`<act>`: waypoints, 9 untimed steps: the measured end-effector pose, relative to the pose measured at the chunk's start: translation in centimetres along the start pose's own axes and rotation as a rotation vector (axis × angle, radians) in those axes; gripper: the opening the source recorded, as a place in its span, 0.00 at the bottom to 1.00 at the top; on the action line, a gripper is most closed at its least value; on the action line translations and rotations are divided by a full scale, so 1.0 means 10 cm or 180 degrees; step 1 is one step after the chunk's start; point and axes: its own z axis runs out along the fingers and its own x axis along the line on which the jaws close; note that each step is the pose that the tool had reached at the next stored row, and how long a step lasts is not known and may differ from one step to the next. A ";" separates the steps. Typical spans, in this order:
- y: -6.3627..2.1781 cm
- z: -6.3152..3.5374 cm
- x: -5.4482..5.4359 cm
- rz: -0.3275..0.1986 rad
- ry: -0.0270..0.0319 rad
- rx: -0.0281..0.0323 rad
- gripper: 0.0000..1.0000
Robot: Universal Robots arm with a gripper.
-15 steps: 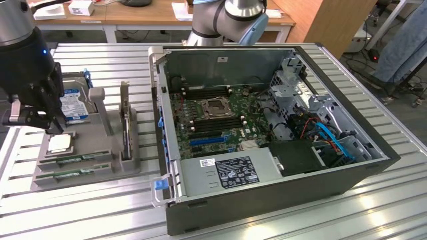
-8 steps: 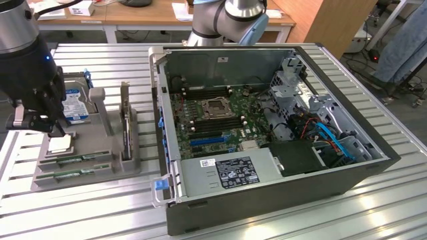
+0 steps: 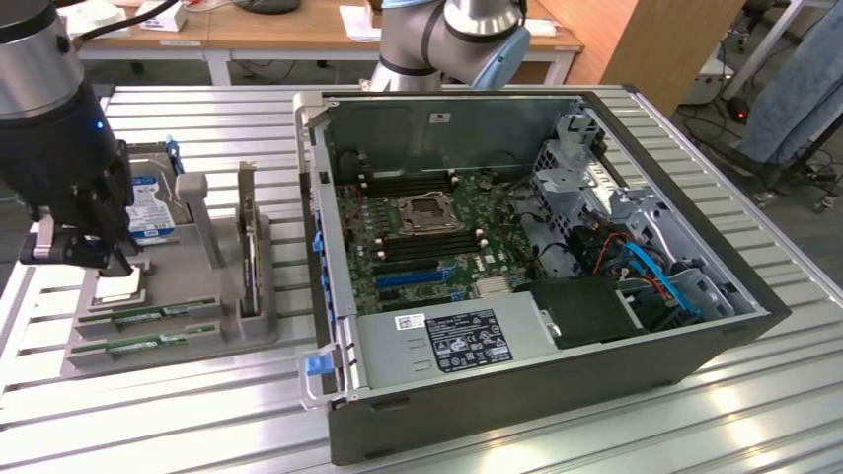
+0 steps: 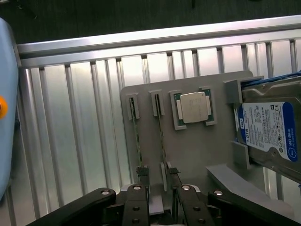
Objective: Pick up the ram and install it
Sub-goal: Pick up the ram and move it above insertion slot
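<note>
Two ram sticks stand on edge in slots of a grey fixture tray [image 4: 197,150]. One ram stick [image 4: 161,134] runs between my fingertips; the other ram stick [image 4: 136,134] lies just outside one fingertip [image 4: 141,173]. My gripper [image 4: 156,176] is open and hovers over the sticks' near ends, holding nothing. In the exterior view the gripper [image 3: 82,259] hangs over the tray's far-left part, with the green ram sticks [image 3: 148,314] below it. The open computer case [image 3: 527,247] shows its motherboard [image 3: 421,227] with dark memory slots [image 3: 395,181] beside the processor socket.
On the same tray sit a square silver processor chip [image 4: 194,107] and a hard drive with a blue-white label [image 4: 268,129], both close to the ram. The ribbed metal table [image 3: 197,128] carries the tray and case. The arm's base [image 3: 448,39] stands behind the case.
</note>
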 end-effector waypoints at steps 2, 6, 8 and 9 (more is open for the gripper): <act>0.000 0.025 0.00 0.0000 0.0000 0.0000 0.29; -0.001 0.073 0.00 0.0000 0.0000 0.0000 0.29; -0.001 0.095 0.00 0.0000 0.0000 0.0000 0.29; -0.001 0.105 0.00 0.0000 0.0000 0.0000 0.29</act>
